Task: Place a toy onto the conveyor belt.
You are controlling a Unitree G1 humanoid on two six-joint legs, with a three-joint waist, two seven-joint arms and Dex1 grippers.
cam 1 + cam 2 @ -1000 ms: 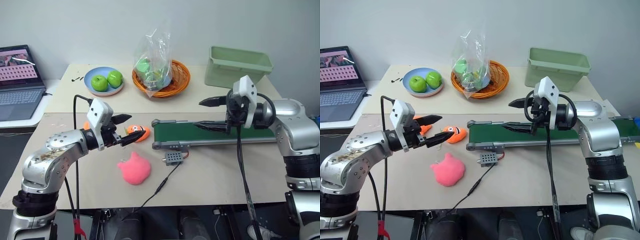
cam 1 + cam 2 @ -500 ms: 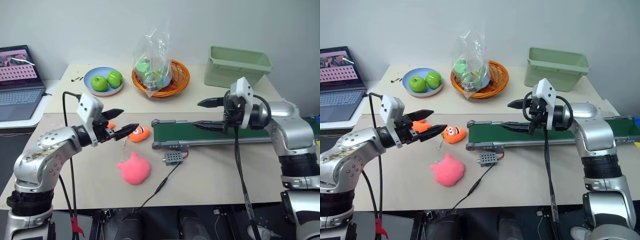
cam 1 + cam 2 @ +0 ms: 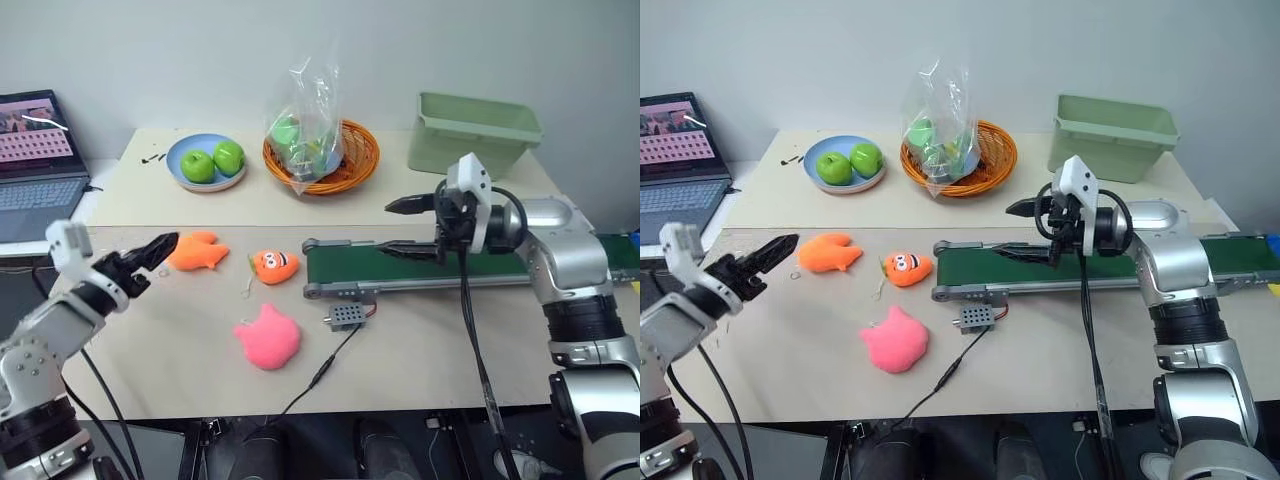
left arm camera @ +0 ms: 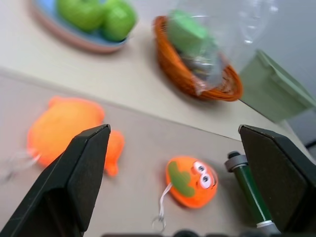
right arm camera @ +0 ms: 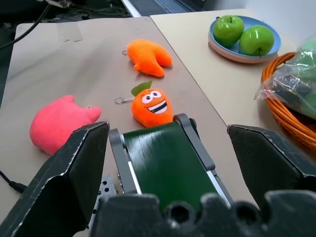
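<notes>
1. Looking closest to us, we see a pink plush blob (image 3: 268, 338) lying on the tan table (image 3: 420, 340), with a thin black cable (image 3: 325, 372) running from the table's front edge to a small grey box (image 3: 347, 316) just in front of the belt frame.
2. We find our left gripper (image 3: 150, 258) at the left edge of the table, level and empty, its two black fingers (image 4: 74, 182) spread wide apart.
3. We see the flat orange plush fish (image 3: 196, 251) lying on the table just beyond that gripper's fingertips, close to them but not between them and not touching them.
4. We note a rounder orange toy with a face (image 3: 273, 265) beside the fish, resting on the table between the fish and the near end roller of the belt.
5. We see the dark-green conveyor belt (image 3: 400, 267) running off to the right in its grey frame, with no toy on it.
6. We hold our right gripper (image 3: 402, 227) above the belt's left part, pointing left, its fingers (image 5: 64, 177) wide apart and holding nothing.
7. Farther back, we see a blue plate with two green apples (image 3: 207, 161), an orange wicker basket (image 3: 325, 155) holding a clear plastic bag (image 3: 308, 110), and a pale green bin (image 3: 472, 132).
8. At the far left, we see an open laptop (image 3: 38, 165) on a side surface.
</notes>
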